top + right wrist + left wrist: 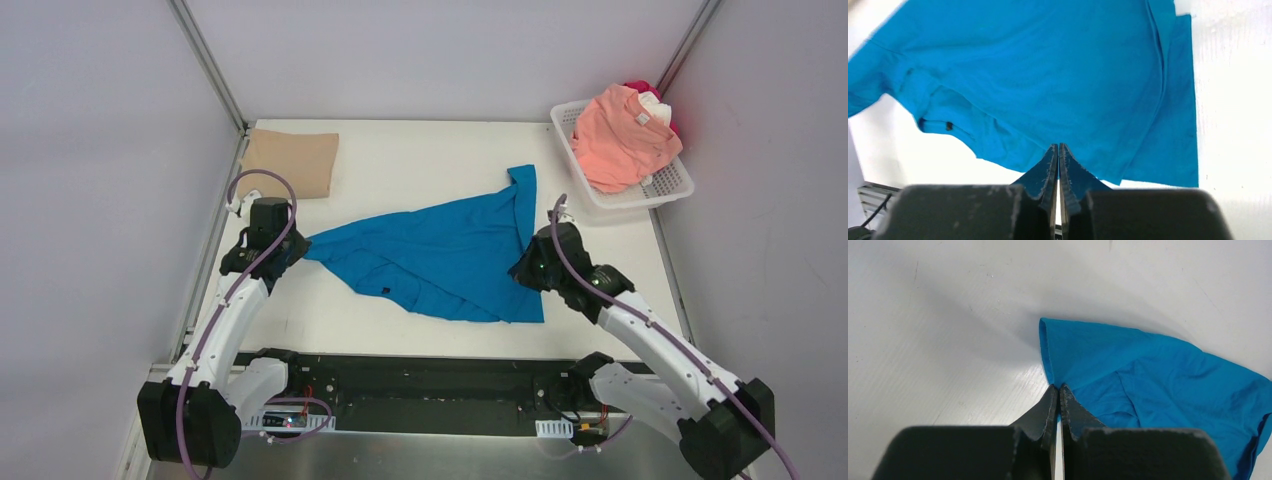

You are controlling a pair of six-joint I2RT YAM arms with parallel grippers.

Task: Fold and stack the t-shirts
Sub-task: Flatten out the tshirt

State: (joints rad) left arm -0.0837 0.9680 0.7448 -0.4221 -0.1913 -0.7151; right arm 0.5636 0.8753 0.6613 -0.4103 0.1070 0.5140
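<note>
A bright blue t-shirt (440, 255) lies spread across the middle of the table, drawn to a point at its left end. My left gripper (296, 246) is shut on that left corner; the left wrist view shows the closed tips (1058, 388) pinching the blue hem (1148, 370). My right gripper (523, 266) is shut at the shirt's right edge, and in the right wrist view its closed tips (1058, 146) hover above the blue cloth (1048, 75). A folded tan t-shirt (290, 162) lies at the back left. Salmon-pink (620, 135), white (655, 108) and red (640, 89) shirts fill the basket.
The white lattice basket (640, 195) stands at the back right corner, close to the right wall. Grey walls with metal posts enclose the table on three sides. A black base rail (420, 375) runs along the near edge between the arm bases.
</note>
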